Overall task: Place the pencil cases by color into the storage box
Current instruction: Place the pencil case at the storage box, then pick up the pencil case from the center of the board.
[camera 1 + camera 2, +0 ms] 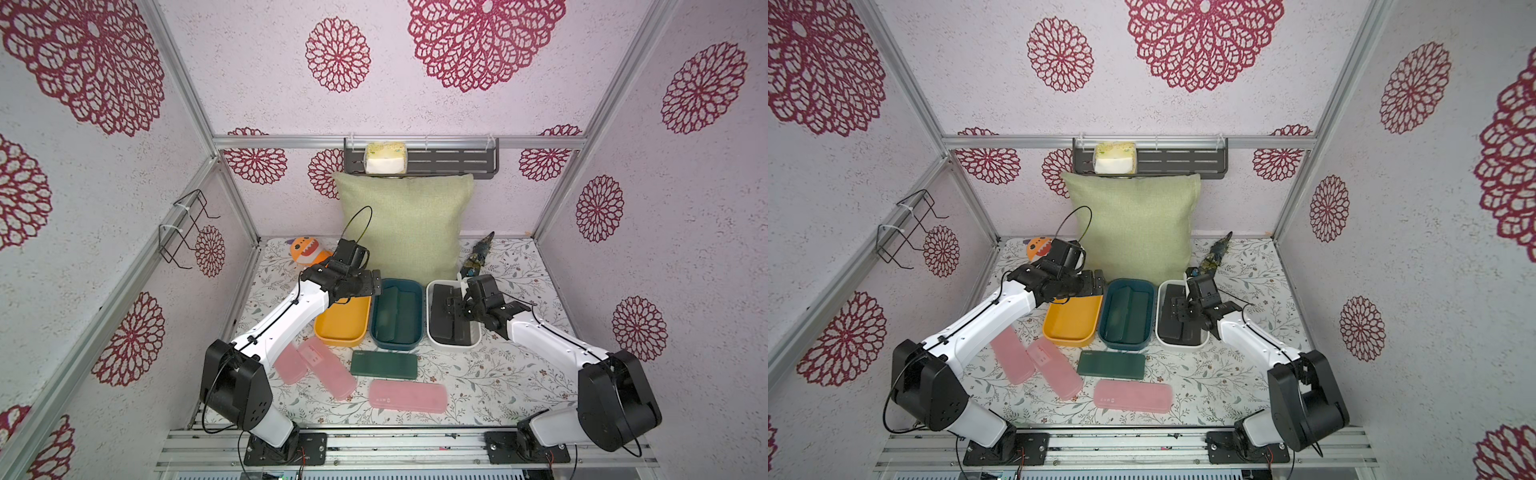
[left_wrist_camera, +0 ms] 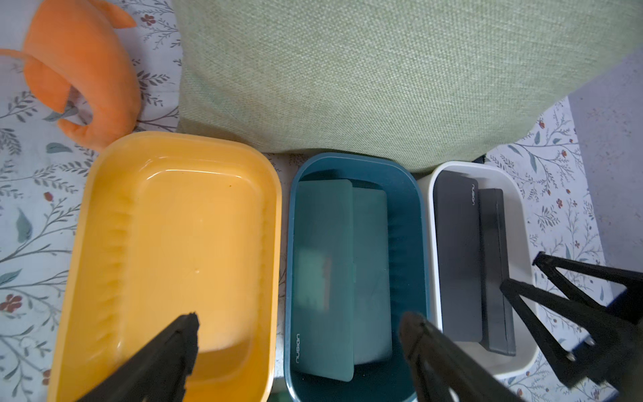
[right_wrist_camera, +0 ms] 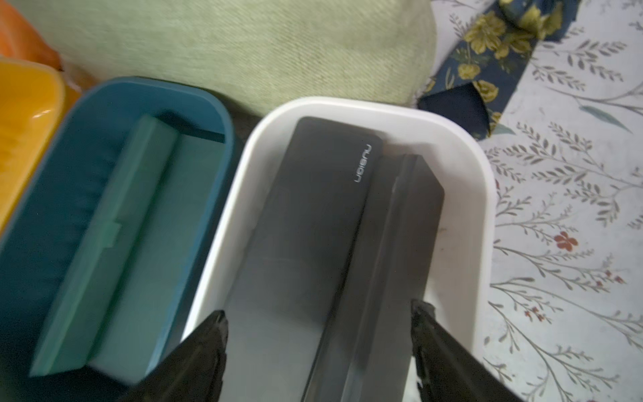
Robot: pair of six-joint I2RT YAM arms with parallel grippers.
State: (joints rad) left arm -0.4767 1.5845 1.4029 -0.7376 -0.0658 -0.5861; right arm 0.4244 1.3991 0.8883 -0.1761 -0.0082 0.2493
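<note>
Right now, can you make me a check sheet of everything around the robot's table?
Surface: table with leafy cloth, no spills seen.
Job's things: three pink cases and one green case lie loose on the table; green cases in the teal tub; black cases in the white tub; yellow tub empty.
Clutter: pillow, orange plush, floral bundle behind the tubs.
Grippers: left gripper open above the yellow and teal tubs; right gripper open above the white tub; both empty.
Cables: black loop over the left arm.
Surroundings: flowered walls, wire rack, shelf holding a sponge.
</note>
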